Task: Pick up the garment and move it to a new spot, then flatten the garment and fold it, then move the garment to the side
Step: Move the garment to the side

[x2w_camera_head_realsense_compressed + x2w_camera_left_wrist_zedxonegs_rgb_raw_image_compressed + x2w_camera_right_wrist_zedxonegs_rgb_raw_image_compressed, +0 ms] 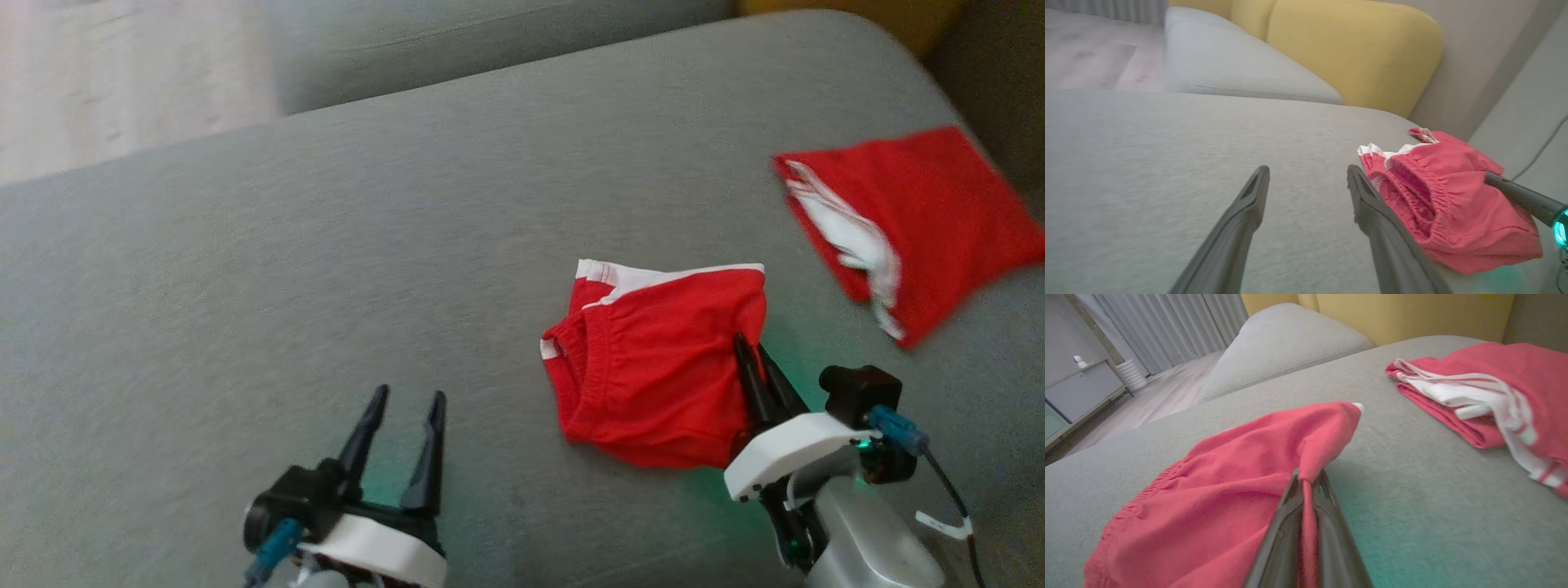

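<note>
So we're looking at the folded red fabric shorts with white trim (653,367), lying in a compact bundle on the wide grey upholstered sofa seat (326,286), a bit right of the middle and close in front of us. Stuff like this is light and totally floppy, no stiffness at all. It'll drape and bunch wherever we lift it, and it shouldn't slip much out of a firm pinch.

The right gripper (751,347) is clamped tight on a fold at the shorts' right-hand edge. In its wrist view the cloth runs pinched between the two dark fingers. We can't really tell if we've got one layer or several in there, it's too bunched. For flattening, we reckon the corners of the gathered elastic waistband (1414,183) are the better handles. The left gripper (410,396) hovers near the shorts on their left, fingers spread wide with nothing in them.

Around it: a second red garment with white stripes (914,229), folded flat, sits further right near the seat's edge, apart from ours. That's the one thing to steer clear of when dragging. There's a lot of bare seat to the left, and the yellow back cushions (1355,53) are well behind.
</note>
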You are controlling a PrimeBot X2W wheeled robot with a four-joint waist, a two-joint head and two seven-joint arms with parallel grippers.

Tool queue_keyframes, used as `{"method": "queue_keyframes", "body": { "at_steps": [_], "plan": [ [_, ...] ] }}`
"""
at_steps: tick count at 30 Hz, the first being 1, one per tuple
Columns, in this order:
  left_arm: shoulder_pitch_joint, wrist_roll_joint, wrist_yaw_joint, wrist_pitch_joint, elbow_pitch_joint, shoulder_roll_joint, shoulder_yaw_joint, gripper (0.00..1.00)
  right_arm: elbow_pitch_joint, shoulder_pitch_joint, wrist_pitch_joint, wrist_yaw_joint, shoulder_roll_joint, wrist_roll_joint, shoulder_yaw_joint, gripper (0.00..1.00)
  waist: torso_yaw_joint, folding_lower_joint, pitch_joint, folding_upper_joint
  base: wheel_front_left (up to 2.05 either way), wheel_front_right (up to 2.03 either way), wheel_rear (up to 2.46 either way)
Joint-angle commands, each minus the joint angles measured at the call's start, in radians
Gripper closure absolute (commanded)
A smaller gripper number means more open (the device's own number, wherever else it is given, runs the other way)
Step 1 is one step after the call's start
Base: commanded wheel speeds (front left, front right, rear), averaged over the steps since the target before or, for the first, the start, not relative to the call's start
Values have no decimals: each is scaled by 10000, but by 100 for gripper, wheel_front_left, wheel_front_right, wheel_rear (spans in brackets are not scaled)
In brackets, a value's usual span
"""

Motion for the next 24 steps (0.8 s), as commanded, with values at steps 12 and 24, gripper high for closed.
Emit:
{"method": "queue_keyframes", "body": {
  "at_steps": [12,24],
  "plan": [
    [-492,-139,-80,-95,-264,16,-623,0,-706,-542,-65,65,-14,-181,381,100,-2258,0,458,0,0,0,0],
    [-860,115,-88,-95,50,16,-1058,0,1160,-4274,46,65,-1757,-1925,735,100,-1118,0,1182,0,0,0,0]
  ]
}}
